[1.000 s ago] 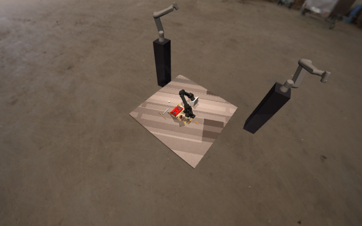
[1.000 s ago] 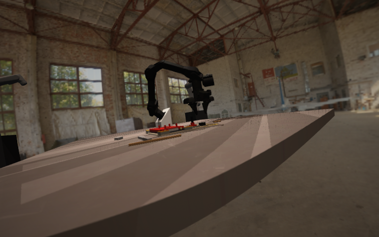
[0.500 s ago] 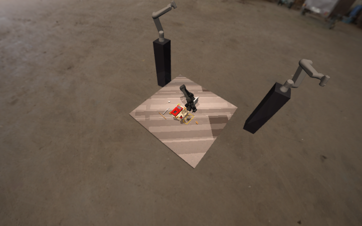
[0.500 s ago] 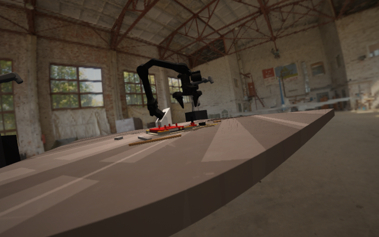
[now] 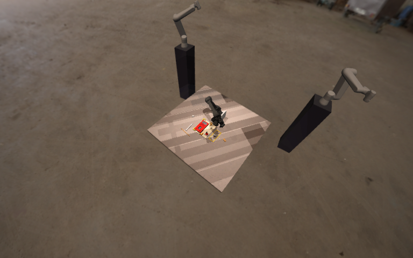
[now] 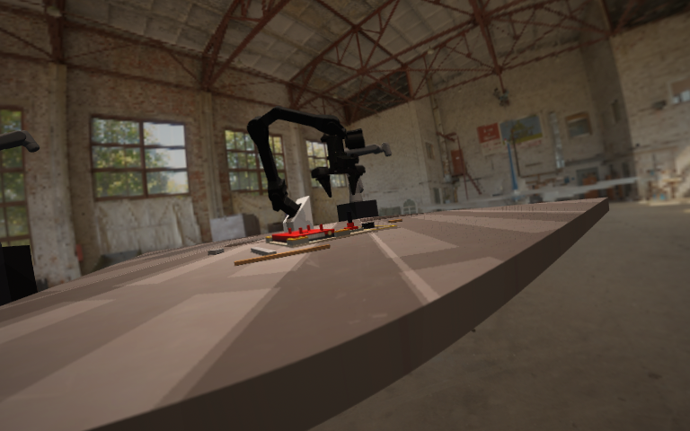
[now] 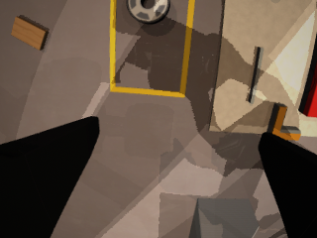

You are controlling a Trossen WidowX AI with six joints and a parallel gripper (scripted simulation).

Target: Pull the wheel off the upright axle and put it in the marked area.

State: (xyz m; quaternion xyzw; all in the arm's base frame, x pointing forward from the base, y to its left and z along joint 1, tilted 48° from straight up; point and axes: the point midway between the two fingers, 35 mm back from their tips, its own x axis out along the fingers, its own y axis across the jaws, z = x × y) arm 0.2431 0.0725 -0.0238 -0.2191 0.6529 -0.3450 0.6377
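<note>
The wheel (image 5: 214,135) (image 6: 367,224) (image 7: 149,17), a dark tyre with a grey spoked face, lies flat on the table, inside the yellow outline of the marked area (image 5: 211,140) (image 7: 113,55). In the wrist view it is cut off by the top edge. The upright axle stands on a small red base (image 5: 206,134) (image 6: 349,224) beside the marked area, with no wheel on it. My gripper (image 5: 219,126) (image 6: 341,195) (image 7: 181,133) is open and empty. It hangs well above the table, clear of the wheel and touching nothing.
A red board (image 5: 199,124) (image 6: 305,235) with pegs is beside the axle. A wooden block (image 5: 224,140) (image 7: 30,33) lies on the marked area's other side. A thin orange-brown strip (image 5: 185,132) (image 6: 282,255) and a pale bar (image 5: 189,127) (image 6: 262,250) lie beyond the red board.
</note>
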